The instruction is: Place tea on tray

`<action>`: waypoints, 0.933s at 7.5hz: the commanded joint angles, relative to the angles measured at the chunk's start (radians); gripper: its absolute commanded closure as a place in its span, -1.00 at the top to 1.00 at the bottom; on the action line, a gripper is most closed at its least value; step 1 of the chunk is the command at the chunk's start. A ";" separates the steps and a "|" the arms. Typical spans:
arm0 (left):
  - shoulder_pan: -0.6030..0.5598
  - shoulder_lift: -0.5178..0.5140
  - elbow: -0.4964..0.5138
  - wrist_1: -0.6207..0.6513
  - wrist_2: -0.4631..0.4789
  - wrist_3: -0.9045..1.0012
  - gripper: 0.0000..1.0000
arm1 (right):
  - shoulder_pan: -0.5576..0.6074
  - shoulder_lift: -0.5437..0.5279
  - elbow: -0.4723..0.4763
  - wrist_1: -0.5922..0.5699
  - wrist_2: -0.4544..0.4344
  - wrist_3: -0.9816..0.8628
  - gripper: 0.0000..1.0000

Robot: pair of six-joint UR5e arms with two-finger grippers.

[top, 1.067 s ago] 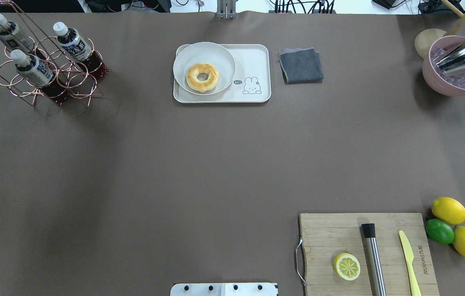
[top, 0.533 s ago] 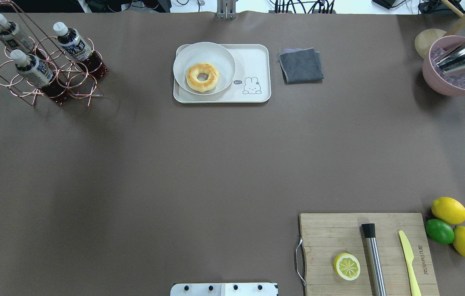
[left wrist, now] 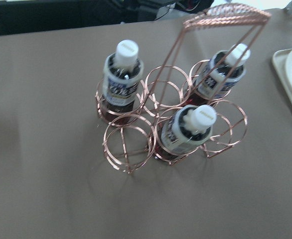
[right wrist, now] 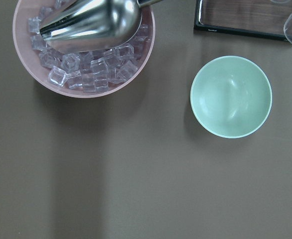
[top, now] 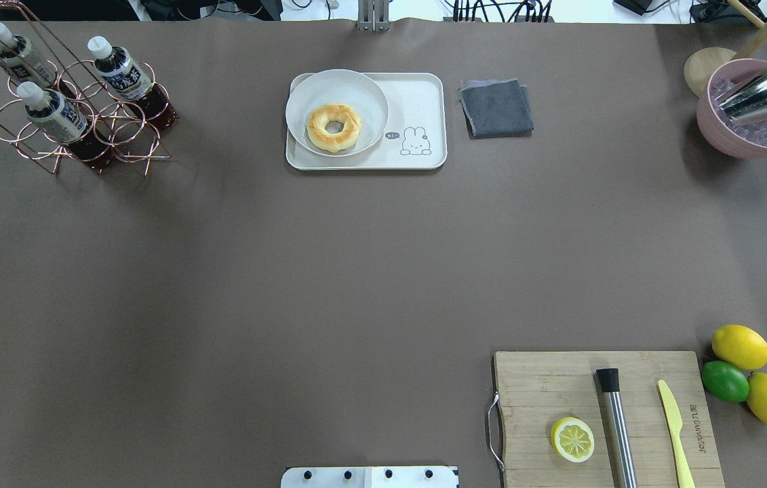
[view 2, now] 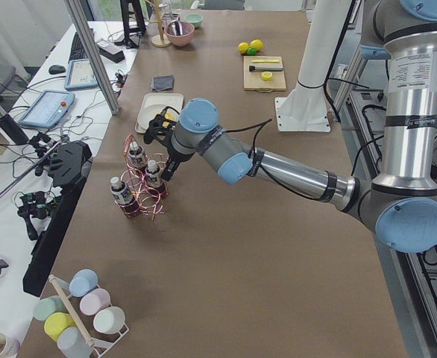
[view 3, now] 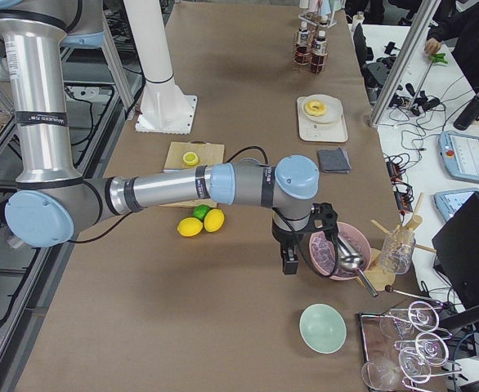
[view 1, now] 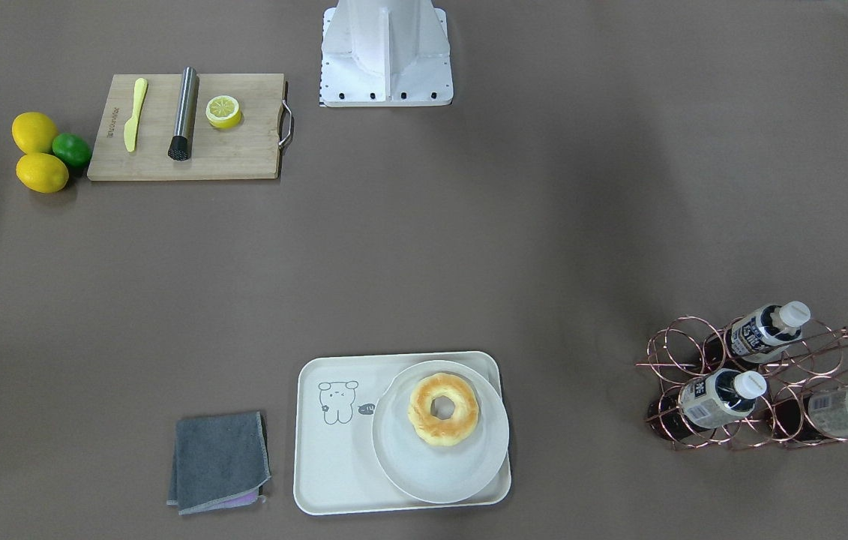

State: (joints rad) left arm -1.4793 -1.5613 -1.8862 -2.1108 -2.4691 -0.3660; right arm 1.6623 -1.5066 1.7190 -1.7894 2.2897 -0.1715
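Observation:
Three tea bottles with white caps stand in a copper wire rack (top: 112, 129) at the table's far left. One tea bottle (top: 119, 71) (view 1: 716, 397) (left wrist: 225, 69) is on the tray side, and the other two (top: 51, 112) (top: 17, 54) stand beside it. The cream tray (top: 424, 102) (view 1: 334, 465) lies at the far middle. My left gripper (view 2: 155, 127) hovers off to the left of the rack, clear of the bottles; I cannot tell its state. My right gripper (view 3: 288, 263) hangs beside a pink bowl; its state is unclear too.
A round plate (top: 356, 85) with a donut (top: 333, 127) fills the tray's left half. A grey cloth (top: 496, 107) lies right of the tray. Cutting board (top: 559, 386), lemons (top: 740, 346) and lime sit near right. The pink ice bowl (top: 749, 135) holds a scoop.

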 commanded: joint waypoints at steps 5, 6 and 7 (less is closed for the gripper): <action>0.216 -0.078 -0.034 0.009 0.265 -0.235 0.96 | 0.004 -0.014 -0.007 0.002 -0.009 0.000 1.00; 0.223 -0.126 -0.040 0.079 0.280 -0.243 0.96 | 0.004 -0.012 -0.009 0.004 -0.009 0.010 1.00; 0.234 -0.147 -0.050 0.133 0.323 -0.246 0.96 | 0.004 -0.012 -0.009 0.007 -0.009 0.033 1.00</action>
State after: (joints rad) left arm -1.2695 -1.6621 -1.9222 -2.0725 -2.2064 -0.6036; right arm 1.6659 -1.5193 1.7112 -1.7862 2.2810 -0.1656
